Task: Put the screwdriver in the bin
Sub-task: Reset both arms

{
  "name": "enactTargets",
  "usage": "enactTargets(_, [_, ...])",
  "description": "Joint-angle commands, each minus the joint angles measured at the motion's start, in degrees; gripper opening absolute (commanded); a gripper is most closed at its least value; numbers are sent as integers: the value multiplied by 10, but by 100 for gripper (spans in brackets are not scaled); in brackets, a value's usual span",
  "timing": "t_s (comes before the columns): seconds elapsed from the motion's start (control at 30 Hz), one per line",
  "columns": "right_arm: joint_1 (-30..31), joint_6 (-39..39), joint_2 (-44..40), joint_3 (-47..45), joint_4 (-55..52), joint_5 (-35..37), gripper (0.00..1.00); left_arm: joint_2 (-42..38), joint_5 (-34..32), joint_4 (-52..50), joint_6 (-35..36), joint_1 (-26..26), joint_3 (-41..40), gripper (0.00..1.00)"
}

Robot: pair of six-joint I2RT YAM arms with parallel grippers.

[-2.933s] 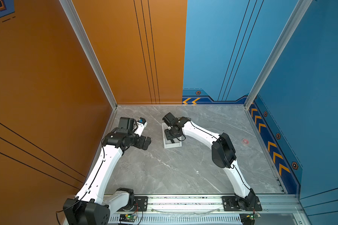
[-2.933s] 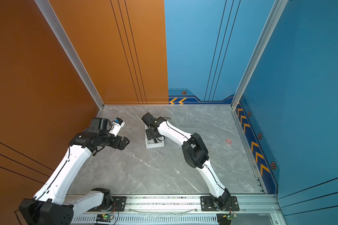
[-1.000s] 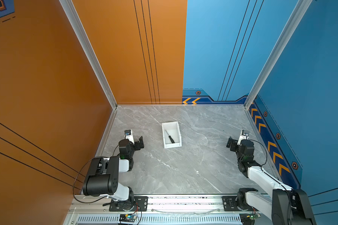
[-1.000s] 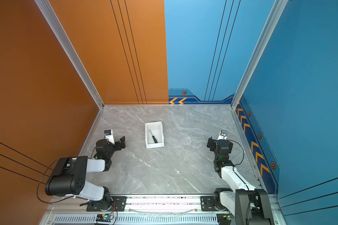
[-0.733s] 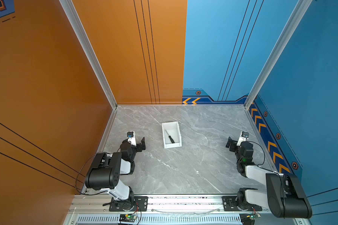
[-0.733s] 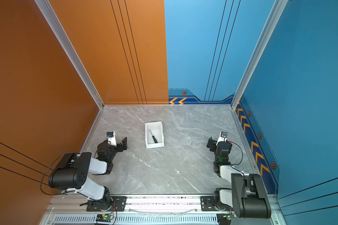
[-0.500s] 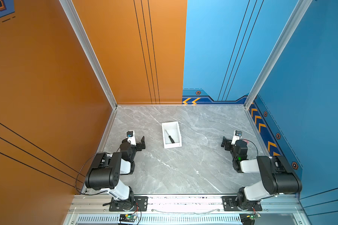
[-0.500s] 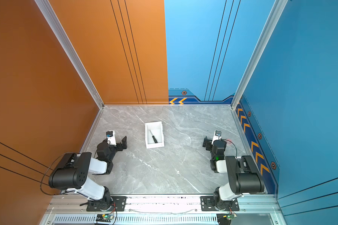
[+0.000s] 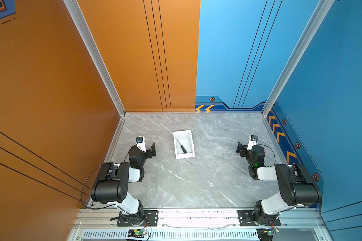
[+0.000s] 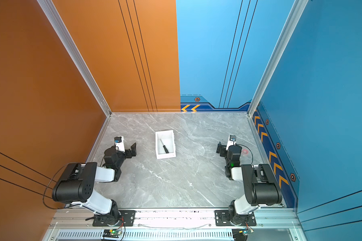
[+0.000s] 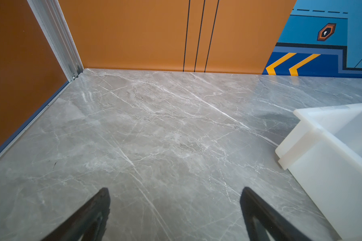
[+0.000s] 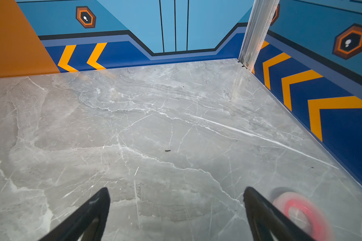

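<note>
Both my arms folded back toward near edge of tabletop (image 9: 196,183), pulled away from middle since moments ago. Right arm barely moved in last half second.

My left claw (image 11: 175,210): jaws spread wide, nothing held. My right claw (image 12: 176,210): jaws wide apart, empty.

Screwdriver (image 9: 181,146) lies flat inside bin (image 9: 189,156), slantwise on floor of it, same spot as second ago. Bin sits mid-tabletop, slightly toward left edge, near my left claw, well apart from right.

Judgement: task looks done; nothing left but rest.
</note>
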Motion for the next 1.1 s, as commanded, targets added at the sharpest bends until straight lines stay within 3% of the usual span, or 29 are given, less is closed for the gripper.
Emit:
enactTargets(0.0, [2, -4, 1, 3, -6, -6, 100, -5, 10, -38, 21, -9, 14, 98])
enactTargets(1.07, [3, -4, 1, 3, -5, -3, 100, -6, 7, -42, 27, -14, 15, 98])
